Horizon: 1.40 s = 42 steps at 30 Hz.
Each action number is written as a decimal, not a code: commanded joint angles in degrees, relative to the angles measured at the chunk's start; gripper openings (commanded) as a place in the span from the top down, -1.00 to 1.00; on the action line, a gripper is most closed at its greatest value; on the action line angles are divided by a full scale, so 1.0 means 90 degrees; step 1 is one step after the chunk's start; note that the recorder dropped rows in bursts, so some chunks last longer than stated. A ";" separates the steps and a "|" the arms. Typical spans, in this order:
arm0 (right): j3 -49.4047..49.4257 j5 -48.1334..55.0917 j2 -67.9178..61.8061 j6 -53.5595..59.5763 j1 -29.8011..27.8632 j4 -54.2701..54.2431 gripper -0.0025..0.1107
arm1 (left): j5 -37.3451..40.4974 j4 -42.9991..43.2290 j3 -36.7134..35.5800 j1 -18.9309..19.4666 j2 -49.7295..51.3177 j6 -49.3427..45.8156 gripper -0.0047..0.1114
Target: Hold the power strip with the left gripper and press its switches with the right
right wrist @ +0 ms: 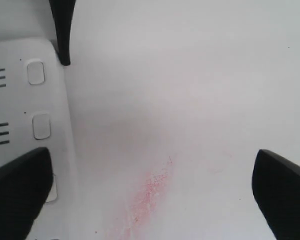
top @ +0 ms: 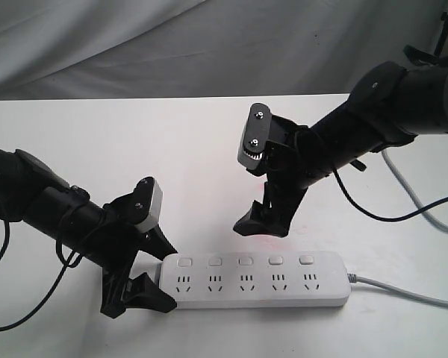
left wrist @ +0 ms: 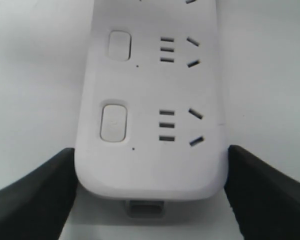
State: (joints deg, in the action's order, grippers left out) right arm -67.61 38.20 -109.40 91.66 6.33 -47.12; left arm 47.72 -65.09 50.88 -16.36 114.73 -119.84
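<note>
The white power strip [top: 257,280] lies lengthwise near the table's front edge, its five switches [top: 245,260] in a row on the far side. My left gripper [top: 163,277] straddles the strip's left end, one black finger on each long side, shut on it. In the left wrist view the power strip [left wrist: 150,165] fills the space between the fingers [left wrist: 30,195], and two switches [left wrist: 114,122] show. My right gripper [top: 263,218] hangs open above the table just behind the strip, holding nothing. The right wrist view shows my right gripper [right wrist: 150,195] over bare table, with switches [right wrist: 41,125] beside it.
The strip's grey cord [top: 403,292] runs off to the right. Another grey cable [top: 422,201] lies at the right edge. A faint pink stain [right wrist: 150,192] marks the white table [top: 134,149]. Grey cloth [top: 209,45] hangs behind the table.
</note>
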 commanded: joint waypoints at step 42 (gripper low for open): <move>0.0324 0.0249 0.0428 -0.0301 -0.0575 0.0580 -0.86 | -0.0016 -0.0046 0.0016 -0.0031 -0.0003 -0.0017 -0.04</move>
State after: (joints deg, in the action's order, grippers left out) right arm -66.15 41.75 -106.82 88.29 1.68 -41.37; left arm 47.72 -65.09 50.88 -16.36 114.73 -119.84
